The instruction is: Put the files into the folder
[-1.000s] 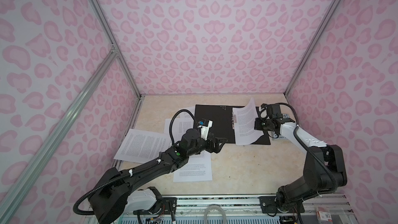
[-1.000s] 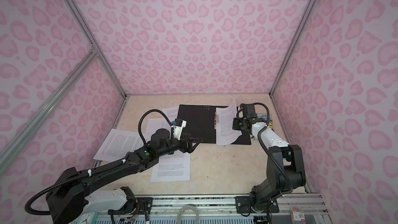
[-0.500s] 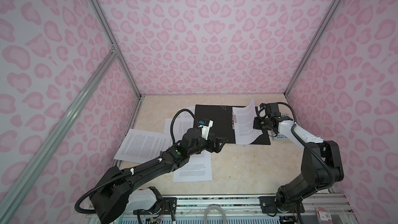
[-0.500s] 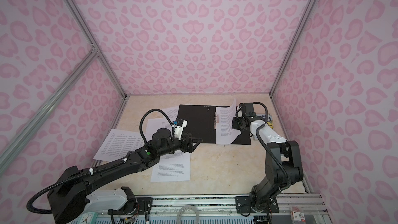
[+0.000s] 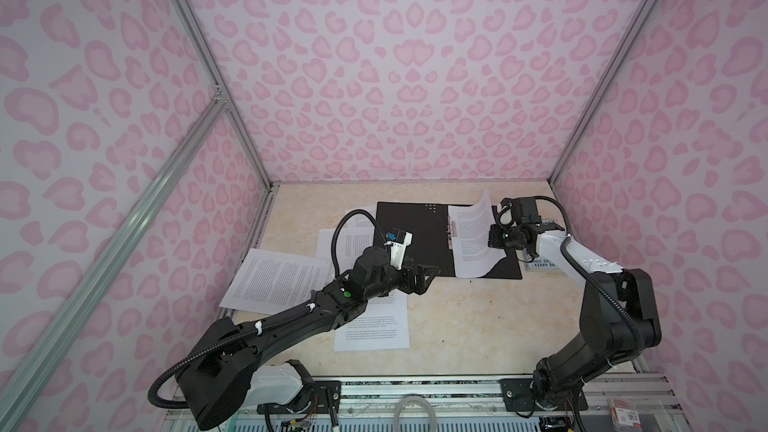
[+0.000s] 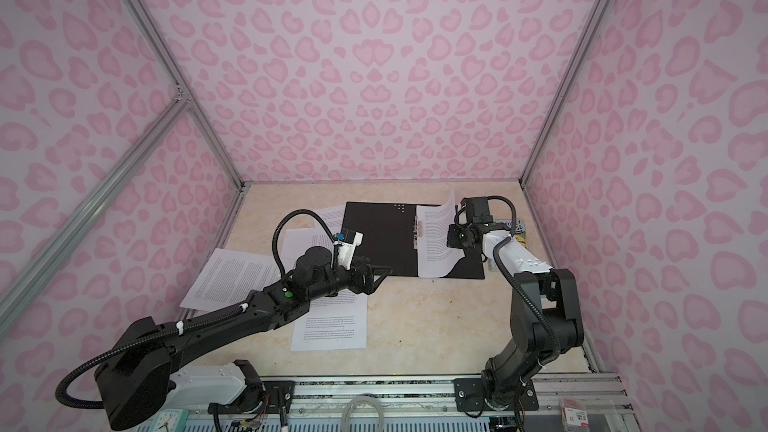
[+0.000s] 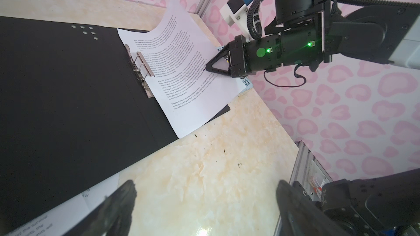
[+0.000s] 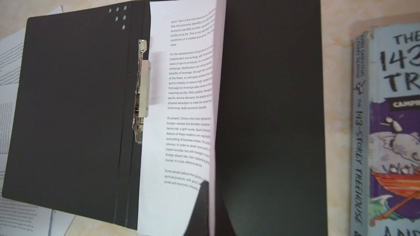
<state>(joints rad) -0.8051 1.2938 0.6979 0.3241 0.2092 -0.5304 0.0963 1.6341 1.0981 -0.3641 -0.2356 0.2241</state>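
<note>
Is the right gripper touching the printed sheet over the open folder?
Touching. In the right wrist view the right gripper is shut on the sheet, its edge raised between the dark fingers; the left wrist view agrees.

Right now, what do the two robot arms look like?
Both are mostly black with white sections: the left arm, the right arm. Ribbed black cables loop beside them. The right end effector tapers to a black triangle, with a white camera mount, green lights and a green dot.
</note>
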